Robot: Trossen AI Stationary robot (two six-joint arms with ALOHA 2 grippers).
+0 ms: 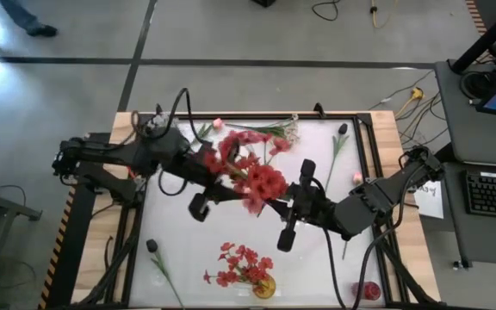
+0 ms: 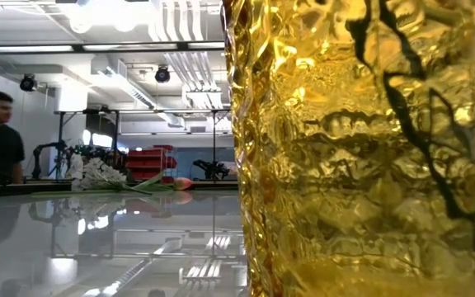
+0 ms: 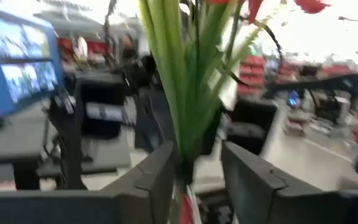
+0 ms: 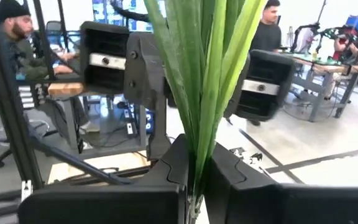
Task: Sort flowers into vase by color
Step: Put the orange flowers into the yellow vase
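Held flower: You see a bunch of artificial red blossoms on green stems (image 1: 261,182) above the table's middle, between the two grippers. In the high view its long axis runs from the blossoms, on the left gripper's side, to the stem ends at the right gripper.
Right gripper (image 4: 194,171): Your right fingers are pressed together on the green stems, which stand straight up out of them.
Left gripper (image 3: 197,171): Your left fingers stand partly apart, with the same stems in the gap; contact cannot be told.
Other flowers: A yellow textured glass vase (image 1: 263,288) holding red flowers stands near the table's front edge, on your side of both grippers. A white and pink spray (image 1: 269,131) lies beyond them at the far edge. A dark-budded stem (image 1: 162,269) lies at front left.
Surface: glossy white tabletop (image 1: 188,250) in a black frame.
Room: a workshop with benches and monitors; a seated person (image 4: 23,43) shows beyond the right gripper.
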